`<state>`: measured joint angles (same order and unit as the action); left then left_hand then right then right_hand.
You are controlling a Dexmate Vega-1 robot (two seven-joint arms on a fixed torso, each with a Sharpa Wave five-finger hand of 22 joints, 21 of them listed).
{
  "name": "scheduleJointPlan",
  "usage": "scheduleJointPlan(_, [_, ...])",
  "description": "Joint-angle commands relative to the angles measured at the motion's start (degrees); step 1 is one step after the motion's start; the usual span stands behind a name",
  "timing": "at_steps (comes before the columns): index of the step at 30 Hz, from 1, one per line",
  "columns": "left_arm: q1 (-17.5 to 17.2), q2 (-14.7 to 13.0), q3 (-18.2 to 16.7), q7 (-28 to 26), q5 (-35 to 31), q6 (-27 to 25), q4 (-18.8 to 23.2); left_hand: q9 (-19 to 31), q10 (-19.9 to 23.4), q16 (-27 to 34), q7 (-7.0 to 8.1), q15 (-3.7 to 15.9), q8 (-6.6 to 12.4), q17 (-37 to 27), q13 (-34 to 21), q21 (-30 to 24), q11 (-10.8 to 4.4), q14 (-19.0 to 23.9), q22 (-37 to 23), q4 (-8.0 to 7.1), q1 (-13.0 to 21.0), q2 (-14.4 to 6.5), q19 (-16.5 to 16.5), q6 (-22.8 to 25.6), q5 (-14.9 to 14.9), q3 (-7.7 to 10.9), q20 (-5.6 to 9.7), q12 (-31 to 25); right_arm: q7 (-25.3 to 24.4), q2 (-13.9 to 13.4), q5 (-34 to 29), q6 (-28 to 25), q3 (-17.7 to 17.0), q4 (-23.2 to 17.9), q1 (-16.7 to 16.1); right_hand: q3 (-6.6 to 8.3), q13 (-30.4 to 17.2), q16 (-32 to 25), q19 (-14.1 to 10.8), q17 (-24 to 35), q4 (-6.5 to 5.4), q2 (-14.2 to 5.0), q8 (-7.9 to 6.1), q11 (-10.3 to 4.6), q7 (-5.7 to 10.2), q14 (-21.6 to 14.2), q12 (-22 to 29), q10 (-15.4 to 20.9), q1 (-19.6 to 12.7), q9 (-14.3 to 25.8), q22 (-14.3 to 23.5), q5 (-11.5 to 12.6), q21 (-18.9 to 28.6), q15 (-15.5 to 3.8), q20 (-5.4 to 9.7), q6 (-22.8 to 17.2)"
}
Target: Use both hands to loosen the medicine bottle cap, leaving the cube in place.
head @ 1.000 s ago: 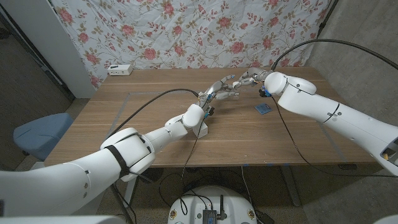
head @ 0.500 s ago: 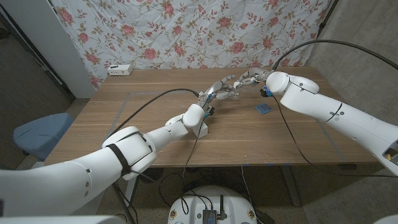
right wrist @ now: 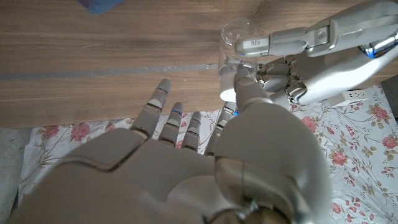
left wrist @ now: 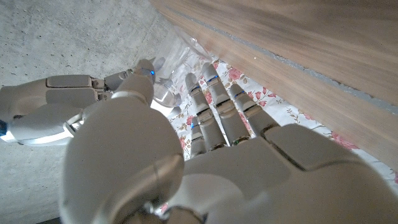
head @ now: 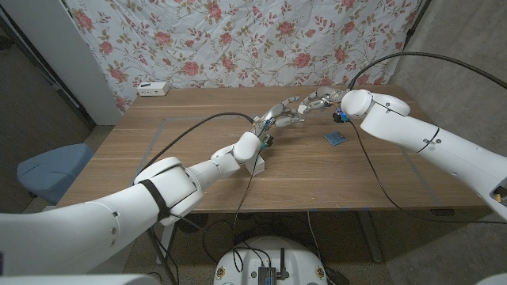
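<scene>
In the head view my left hand (head: 279, 115) and right hand (head: 318, 99) meet at the table's far middle, above the wood. Between them is a small clear medicine bottle (right wrist: 239, 32) with a white cap (right wrist: 229, 84). The left hand (right wrist: 311, 56) grips the bottle body with curled fingers. My right hand (right wrist: 186, 162) pinches the cap between thumb and fingertips. In the left wrist view the bottle (left wrist: 168, 70) shows past my left hand (left wrist: 211, 149), with a finger of the right hand (left wrist: 62, 109) on it. The flat blue square (head: 335, 138) lies on the table in front of the right wrist.
A white box-shaped device (head: 153, 88) sits at the table's back left edge, and a floral cloth hangs behind the table. Cables trail along both arms. Bare wood spans the table's left half and front. The flat blue square (right wrist: 102, 5) lies close to the working spot.
The right arm has shifted slightly to the right with its hand still at the cap. The left hand and the blue square have held their places.
</scene>
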<state>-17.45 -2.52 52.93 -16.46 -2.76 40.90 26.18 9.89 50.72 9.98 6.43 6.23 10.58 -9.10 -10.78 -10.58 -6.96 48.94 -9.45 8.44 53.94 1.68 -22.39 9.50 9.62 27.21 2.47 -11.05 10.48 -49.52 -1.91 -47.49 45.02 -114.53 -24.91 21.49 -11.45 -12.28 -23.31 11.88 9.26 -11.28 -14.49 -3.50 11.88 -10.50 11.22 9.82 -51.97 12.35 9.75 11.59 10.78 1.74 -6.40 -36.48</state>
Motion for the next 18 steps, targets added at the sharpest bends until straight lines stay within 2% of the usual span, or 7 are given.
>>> scheduleJointPlan(1, [0.7,0.6,0.5,0.0,1.0,-0.2,-1.7,0.2,1.6,-0.1,0.14,4.87,0.08,-0.1,-0.3,-0.1,-0.95,0.5,-0.1,-0.10,-0.1,-0.6,0.3,0.5,0.5,0.30,0.16,-0.3,0.9,0.7,0.5,2.7,-0.2,2.0,0.5,1.09,-0.2,-0.1,0.2,0.2,0.05,-0.17,-0.40,-0.66,0.83,0.2,0.1,0.1,-1.1,0.3,0.2,0.7,0.1,-0.41,0.52,-2.9])
scheduleJointPlan(18, [1.5,0.8,1.4,0.2,1.8,-0.4,-2.6,0.2,1.7,-0.1,0.12,4.93,0.08,-0.1,-0.3,-0.1,-0.96,0.5,-0.1,-0.09,-0.1,-0.6,0.3,0.5,0.5,0.32,0.17,-0.3,1.1,1.0,0.5,4.2,-0.8,2.7,0.3,3.09,-0.2,-0.5,0.6,0.6,-0.28,-0.53,-1.03,-1.00,0.88,0.4,0.3,0.4,-2.8,0.4,0.2,1.6,0.2,-1.26,1.50,-5.9])
